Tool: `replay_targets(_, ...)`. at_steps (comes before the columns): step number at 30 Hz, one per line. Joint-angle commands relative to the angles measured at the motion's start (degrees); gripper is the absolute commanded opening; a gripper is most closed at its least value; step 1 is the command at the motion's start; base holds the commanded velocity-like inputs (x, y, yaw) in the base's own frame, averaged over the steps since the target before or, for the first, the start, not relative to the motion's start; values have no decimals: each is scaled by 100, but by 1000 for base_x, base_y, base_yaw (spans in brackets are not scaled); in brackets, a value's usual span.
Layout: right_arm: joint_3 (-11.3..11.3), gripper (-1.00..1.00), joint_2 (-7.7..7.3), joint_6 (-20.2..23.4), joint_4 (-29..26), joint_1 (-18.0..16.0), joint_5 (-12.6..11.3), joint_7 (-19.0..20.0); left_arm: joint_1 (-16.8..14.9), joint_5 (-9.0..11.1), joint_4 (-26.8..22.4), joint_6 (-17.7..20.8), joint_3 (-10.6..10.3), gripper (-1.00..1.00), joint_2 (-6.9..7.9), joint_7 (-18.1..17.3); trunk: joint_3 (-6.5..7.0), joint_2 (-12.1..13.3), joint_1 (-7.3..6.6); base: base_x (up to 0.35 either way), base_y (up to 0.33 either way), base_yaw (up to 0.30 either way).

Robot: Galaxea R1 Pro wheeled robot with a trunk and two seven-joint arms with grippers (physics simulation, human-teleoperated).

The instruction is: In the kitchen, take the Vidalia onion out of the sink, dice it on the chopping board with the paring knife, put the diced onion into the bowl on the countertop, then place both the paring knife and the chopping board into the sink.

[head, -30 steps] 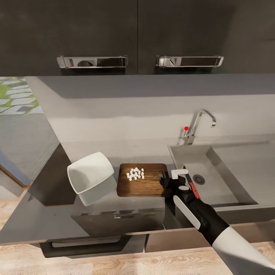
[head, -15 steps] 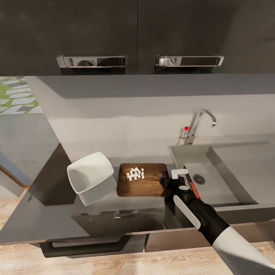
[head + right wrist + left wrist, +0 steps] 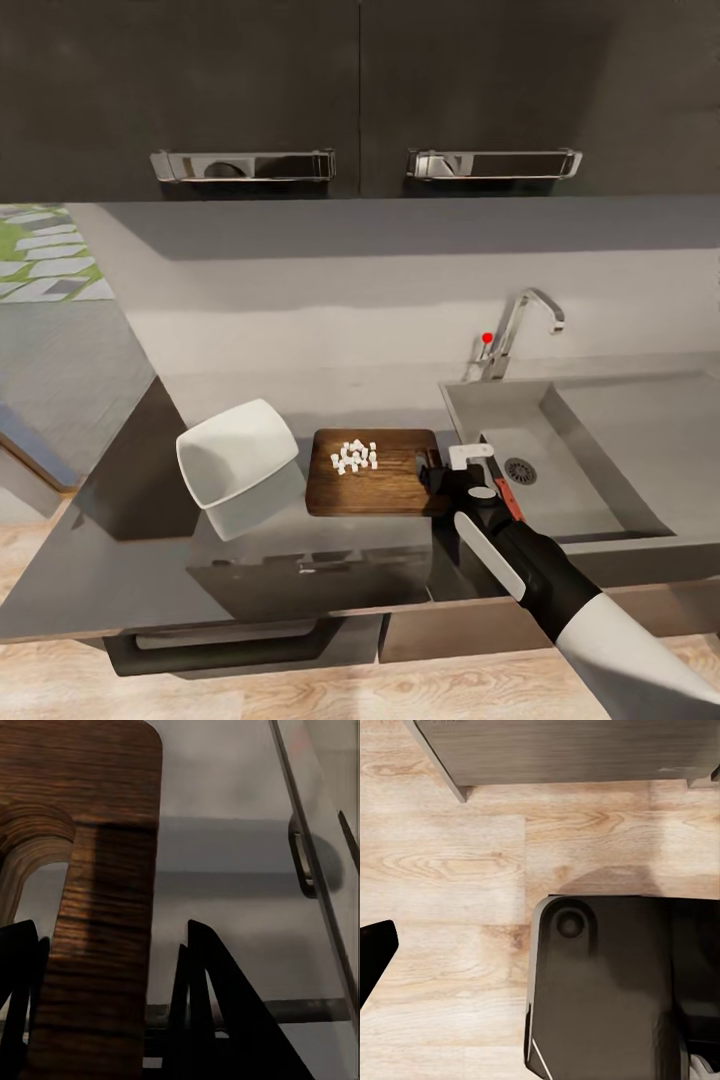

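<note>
The dark-brown chopping board (image 3: pixel 385 485) lies on the grey countertop (image 3: pixel 140 560), with the diced onion (image 3: pixel 354 456) as a cluster of tiny white cubes on its far half. My right gripper (image 3: pixel 432 471) is at the board's right end, beside the sink. In the right wrist view the gripper (image 3: pixel 109 926) is open, its black fingers (image 3: pixel 217 997) straddling the board's slotted end (image 3: pixel 105 870). The paring knife (image 3: pixel 505 492), red-handled, lies in the sink along its left wall, just right of that gripper. The white bowl (image 3: pixel 237 462) stands left of the board. My left gripper's fingertip (image 3: pixel 375 952) hangs over the wooden floor.
The steel sink (image 3: pixel 570 500) with its drain is to the right, and a chrome tap (image 3: pixel 522 330) with a red knob stands behind it. Dark wall cabinets with chrome handles (image 3: pixel 243 163) hang above. The robot's dark base (image 3: pixel 607 990) sits on the wooden floor below the counter.
</note>
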Motion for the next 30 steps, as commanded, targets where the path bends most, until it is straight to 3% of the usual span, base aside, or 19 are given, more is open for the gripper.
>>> replay_targets(1,23,-100,-8,74,3,-4,-74,-52,2,45,-11,-7,-43,100,7,31,-2,-9,5,0,0,-10)
replay_targets(30,23,-100,-5,66,3,-6,-73,-46,2,51,-5,-7,-43,100,7,25,263,-9,5,0,0,0)
